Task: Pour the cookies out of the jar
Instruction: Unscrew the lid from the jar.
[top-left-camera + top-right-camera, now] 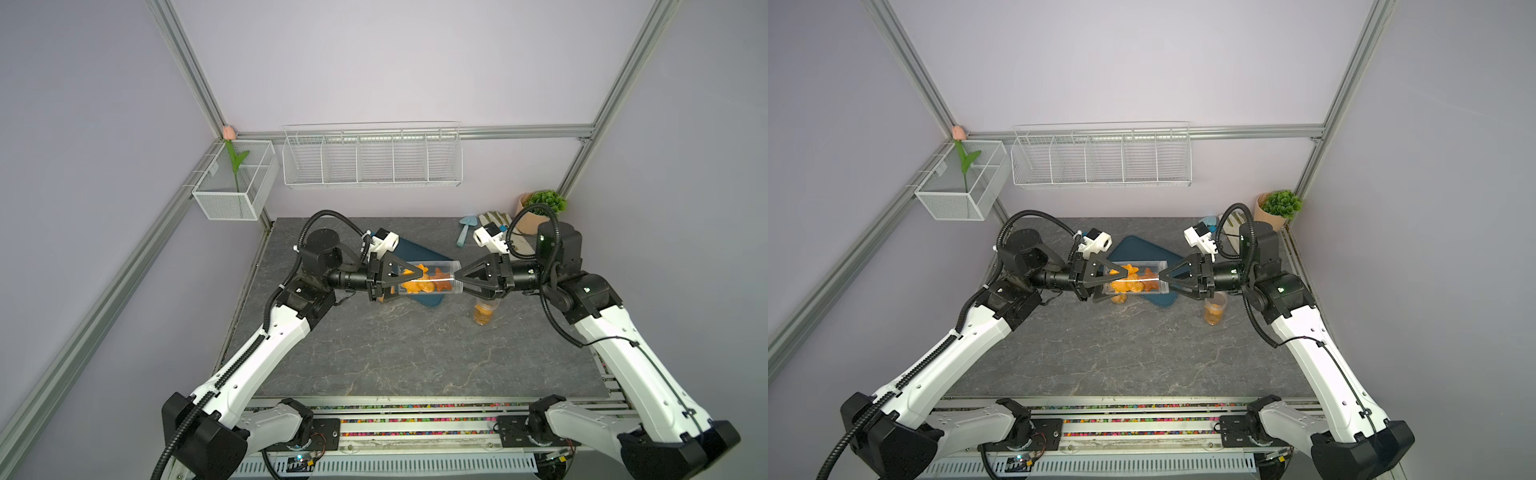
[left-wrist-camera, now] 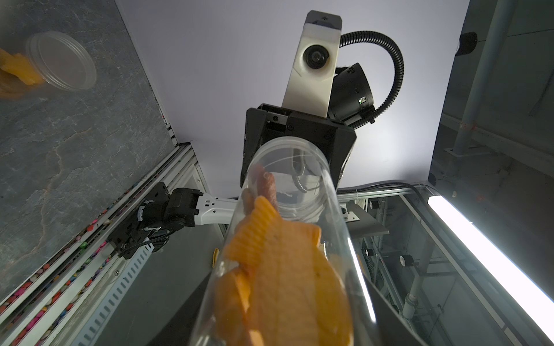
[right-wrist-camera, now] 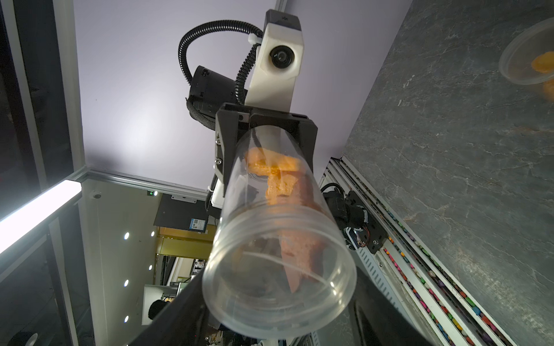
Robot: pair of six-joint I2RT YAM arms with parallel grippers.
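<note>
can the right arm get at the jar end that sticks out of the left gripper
Probably yes. The left gripper holds the jar level by its base, so the threaded end points freely at the right gripper, which sits right at it with nothing between.

No legible text — none anywhere

1. Dark grey, stone-patterned tabletop (image 1: 415, 353).
2. Dark blue tray (image 1: 419, 251) lies flat toward the back middle.
3. Small clear container (image 1: 484, 311) of orange pieces stands right of the tray.
4. Far right corner: light blue trowel (image 1: 465, 230), gloves (image 1: 494, 218), potted plant (image 1: 540, 212).
</note>
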